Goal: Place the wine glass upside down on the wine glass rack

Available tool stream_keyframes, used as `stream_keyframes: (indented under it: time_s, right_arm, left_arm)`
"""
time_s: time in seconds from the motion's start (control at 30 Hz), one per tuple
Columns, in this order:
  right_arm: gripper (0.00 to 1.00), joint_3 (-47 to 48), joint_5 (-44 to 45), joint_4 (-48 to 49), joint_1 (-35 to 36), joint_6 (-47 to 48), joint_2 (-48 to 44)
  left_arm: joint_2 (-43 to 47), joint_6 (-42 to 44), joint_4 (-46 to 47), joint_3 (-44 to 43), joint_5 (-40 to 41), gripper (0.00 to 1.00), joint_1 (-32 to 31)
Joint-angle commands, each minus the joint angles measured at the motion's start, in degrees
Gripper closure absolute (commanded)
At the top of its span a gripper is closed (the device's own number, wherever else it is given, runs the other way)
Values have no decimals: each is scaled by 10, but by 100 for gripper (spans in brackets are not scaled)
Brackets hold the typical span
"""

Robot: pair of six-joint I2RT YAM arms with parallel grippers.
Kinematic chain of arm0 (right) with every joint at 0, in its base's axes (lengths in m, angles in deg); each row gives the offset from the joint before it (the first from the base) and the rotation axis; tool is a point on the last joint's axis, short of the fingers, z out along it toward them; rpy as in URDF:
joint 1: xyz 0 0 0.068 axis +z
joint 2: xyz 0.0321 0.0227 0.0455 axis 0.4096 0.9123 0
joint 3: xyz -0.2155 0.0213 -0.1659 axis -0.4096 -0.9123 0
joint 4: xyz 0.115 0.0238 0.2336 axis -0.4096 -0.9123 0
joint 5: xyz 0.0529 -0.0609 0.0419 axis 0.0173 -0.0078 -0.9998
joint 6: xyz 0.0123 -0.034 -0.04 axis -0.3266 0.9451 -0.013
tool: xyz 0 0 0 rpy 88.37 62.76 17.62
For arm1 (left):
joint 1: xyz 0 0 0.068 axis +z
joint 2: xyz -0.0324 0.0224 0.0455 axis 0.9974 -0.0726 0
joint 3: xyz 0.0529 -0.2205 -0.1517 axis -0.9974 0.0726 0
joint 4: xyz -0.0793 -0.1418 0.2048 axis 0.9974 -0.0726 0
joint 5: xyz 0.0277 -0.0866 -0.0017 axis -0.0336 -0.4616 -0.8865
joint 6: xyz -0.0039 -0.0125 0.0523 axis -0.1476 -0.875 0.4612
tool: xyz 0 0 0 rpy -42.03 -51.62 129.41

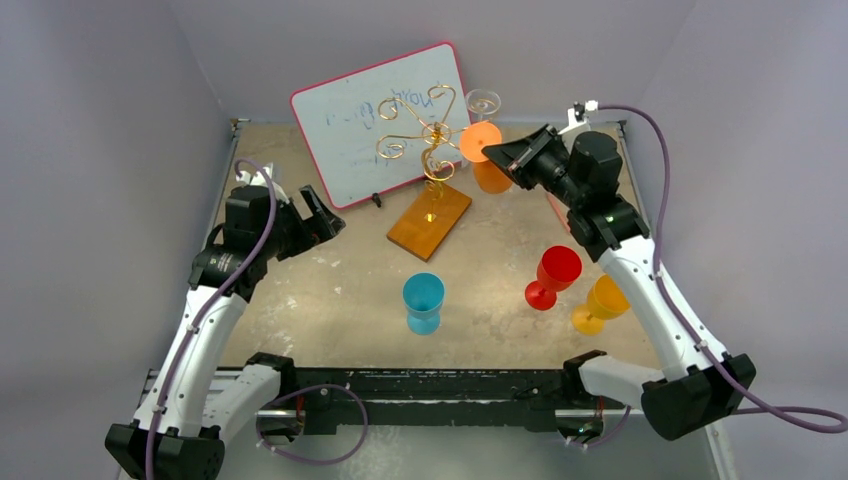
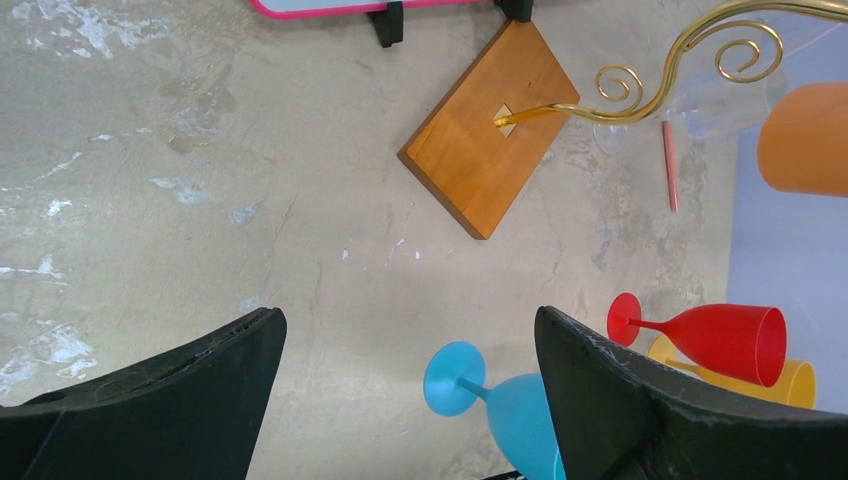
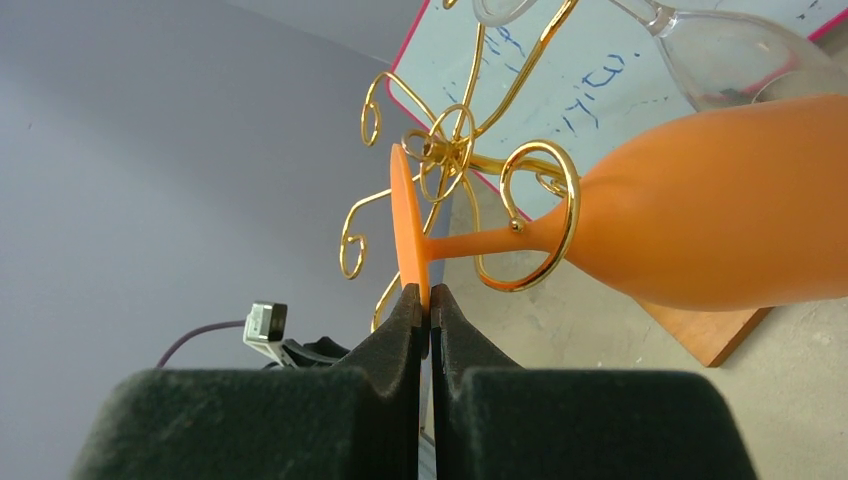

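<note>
The gold wire wine glass rack [image 1: 430, 130] stands on its orange-brown wooden base [image 1: 429, 222] at the back centre. An orange wine glass [image 1: 484, 160] hangs upside down on the rack's right side, its stem [image 3: 480, 243] inside a gold scroll loop [image 3: 545, 215]. My right gripper [image 1: 492, 153] is shut on the rim of the orange foot [image 3: 408, 230]. A clear glass [image 1: 483, 103] hangs on the rack behind it. My left gripper [image 1: 328, 215] is open and empty, well above the table to the left of the rack.
A pink-framed whiteboard [image 1: 345, 125] leans behind the rack. A blue glass [image 1: 423, 302] stands upright at front centre. A red glass [image 1: 553, 276] and a yellow glass [image 1: 600, 303] stand at the front right. A pink pen [image 2: 668, 165] lies on the table beside the rack.
</note>
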Motion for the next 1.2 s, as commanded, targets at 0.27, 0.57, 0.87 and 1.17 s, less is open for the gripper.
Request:
stream_keyframes:
  time_s: [0.27, 0.57, 0.87, 1.17]
  right_arm:
    - [100, -18, 53, 45, -5, -36, -37]
    - [100, 7, 65, 38, -5, -48, -18]
    - [90, 27, 57, 47, -6, -37, 10]
    - [70, 36, 58, 47, -6, -14, 18]
  left_arm:
    - [-3, 16, 24, -17, 6, 5, 1]
    - [-2, 9, 25, -15, 4, 5, 0]
    - [-1, 5, 21, -17, 6, 5, 0]
    - [-8, 16, 3, -29, 20, 6, 0]
